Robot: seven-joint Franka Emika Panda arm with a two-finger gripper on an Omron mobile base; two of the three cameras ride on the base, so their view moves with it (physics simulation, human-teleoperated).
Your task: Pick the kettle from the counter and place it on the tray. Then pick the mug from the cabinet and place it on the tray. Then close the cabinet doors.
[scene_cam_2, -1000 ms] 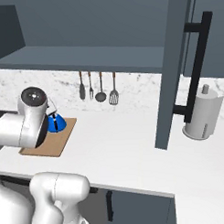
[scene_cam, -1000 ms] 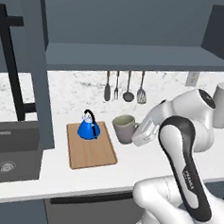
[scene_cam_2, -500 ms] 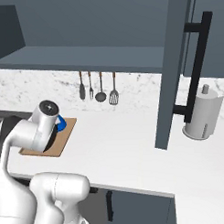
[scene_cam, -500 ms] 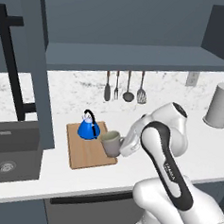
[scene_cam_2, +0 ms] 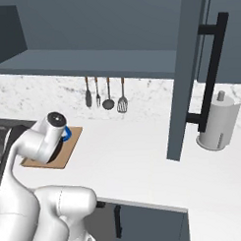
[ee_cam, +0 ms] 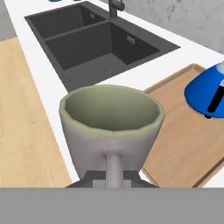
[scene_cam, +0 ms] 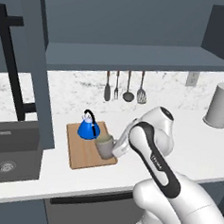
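The gripper (scene_cam: 114, 147) was clamped on the mug (scene_cam: 104, 146) by its handle; in the hand view the mug (ee_cam: 111, 131) sat upright right ahead of the hand, handle toward the cam, olive inside showing. In the left base view the mug hung over the near right part of the tray (scene_cam: 82, 154); whether its base touched the board can't be told. The kettle (scene_cam: 88, 128) stood on the tray's far side, just beyond the mug and a bit to its left; in the hand view the kettle (ee_cam: 205, 92) was off to the hand's right, on the tray (ee_cam: 183, 144), apart from the mug. A dark sink (ee_cam: 94, 46) lay past the mug, set in the counter (scene_cam: 186, 157). Cabinet doors (scene_cam: 39, 66) stood open w/ the black bar handle (scene_cam: 12, 69) facing out. Utensils (scene_cam: 125, 86) hung on the backsplash, and a paper towel roll (scene_cam: 221, 105) stood well off to the hand's right.
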